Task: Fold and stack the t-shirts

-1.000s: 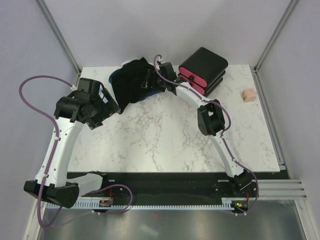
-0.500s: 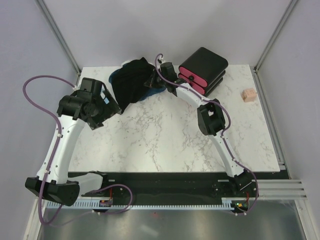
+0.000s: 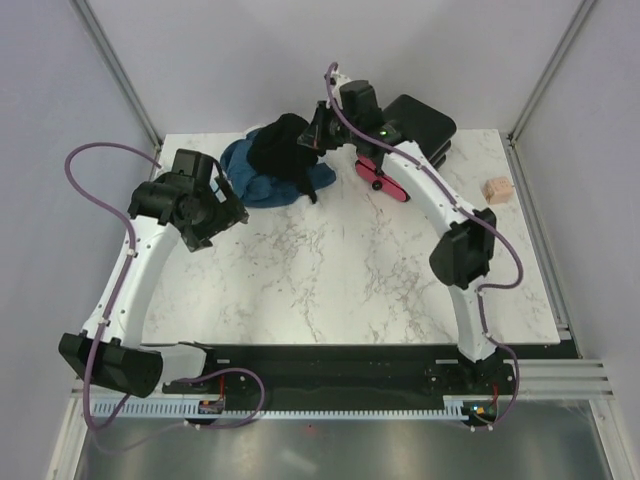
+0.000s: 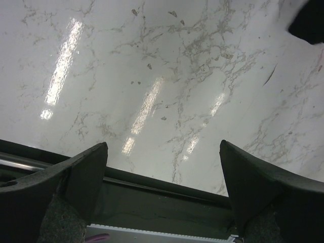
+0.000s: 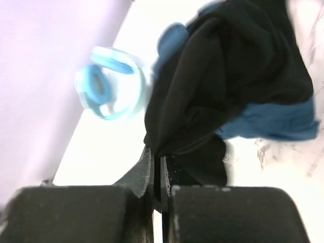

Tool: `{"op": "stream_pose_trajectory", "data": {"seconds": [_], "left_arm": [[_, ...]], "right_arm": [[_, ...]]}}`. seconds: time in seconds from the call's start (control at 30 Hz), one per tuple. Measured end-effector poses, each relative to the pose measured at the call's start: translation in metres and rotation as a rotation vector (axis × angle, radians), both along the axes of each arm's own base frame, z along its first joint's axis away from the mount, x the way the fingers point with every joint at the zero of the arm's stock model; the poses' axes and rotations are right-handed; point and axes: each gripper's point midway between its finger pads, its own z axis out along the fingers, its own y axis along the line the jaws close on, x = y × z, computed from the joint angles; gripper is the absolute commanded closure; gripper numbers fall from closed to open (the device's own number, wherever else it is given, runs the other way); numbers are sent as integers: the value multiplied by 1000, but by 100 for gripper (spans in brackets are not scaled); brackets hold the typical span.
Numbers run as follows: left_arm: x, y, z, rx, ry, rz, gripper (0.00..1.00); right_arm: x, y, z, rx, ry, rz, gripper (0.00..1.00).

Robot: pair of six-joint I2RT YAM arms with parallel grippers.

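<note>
Black t-shirt (image 3: 283, 150) bunched and hanging, pinched at one fold by the right pincer (image 3: 318, 135). It lies at the far edge of the surface (image 3: 330, 270), partly over a crumpled teal-blue t-shirt (image 3: 243, 180) that spreads out to its left.

Right wrist view only: the pincer tips pressed together on the black cloth, with a blurred light-blue shape (image 5: 109, 83) left of the shirt; cannot tell what it is.

Left wrist view only: left pincer (image 4: 163, 152) spread wide over bare marble, holding nothing, with a black scrap at the frame's top right corner.

Count from the top view:
- one black bunched shirt and one teal-blue shirt
- one drawer unit (image 3: 425, 122) right of the black t-shirt, black on top, with a pink front (image 3: 388, 186) showing
- one small beige block (image 3: 496, 190) farther right

Surface white, grey-veined. Walls (image 3: 60, 80) pale lilac.
</note>
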Motion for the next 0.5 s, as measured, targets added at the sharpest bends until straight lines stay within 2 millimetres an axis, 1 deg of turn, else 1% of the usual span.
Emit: {"op": "stream_pose_trajectory", "data": {"seconds": [0.07, 0.13, 0.2, 0.27, 0.33, 0.37, 0.47, 0.5], "left_arm": [[7, -1, -4, 9, 9, -12, 1], [14, -3, -10, 18, 28, -22, 1], [20, -5, -17, 22, 48, -30, 1], [24, -8, -22, 17, 64, -43, 1], [27, -10, -21, 12, 62, -54, 1], [28, -11, -20, 9, 55, -59, 1], [33, -14, -10, -2, 17, -77, 1], [34, -15, -8, -6, 8, -85, 1]], "right_arm": [[-20, -15, 53, 2, -63, 4, 100], [-44, -32, 99, 25, -105, 4, 100], [-70, -49, 139, 63, -137, 12, 100], [-94, -64, 167, 98, -163, 19, 100], [-122, -81, 183, 120, -160, 17, 100], [-134, -87, 187, 126, -155, 17, 100], [-166, -101, 190, 139, -118, 18, 100], [-176, -105, 187, 142, -93, 17, 100]]}}
